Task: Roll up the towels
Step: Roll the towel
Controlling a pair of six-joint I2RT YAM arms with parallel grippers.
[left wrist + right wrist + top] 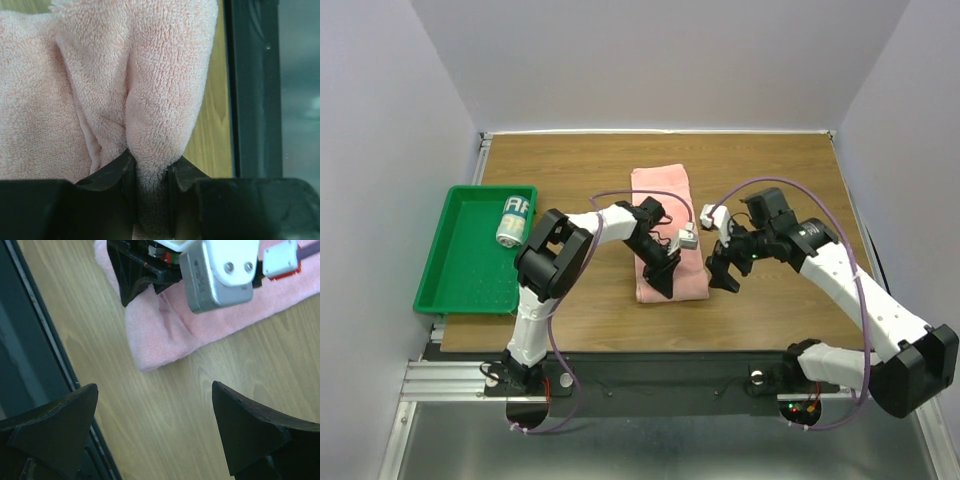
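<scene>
The salmon-pink towel [665,205] lies folded in a long strip in the middle of the table. My left gripper [663,277] is shut on its near end; the left wrist view shows a pinched ridge of pink terry [165,100] between the black fingers [117,172]. My right gripper [724,272] is open and empty, just right of the towel's near right corner [155,347], above bare wood. The white printed can lies on its side in the green tray.
A green tray [460,262] stands at the table's left edge. The table's black front rail [45,355] runs close to both grippers. White walls enclose the table on three sides.
</scene>
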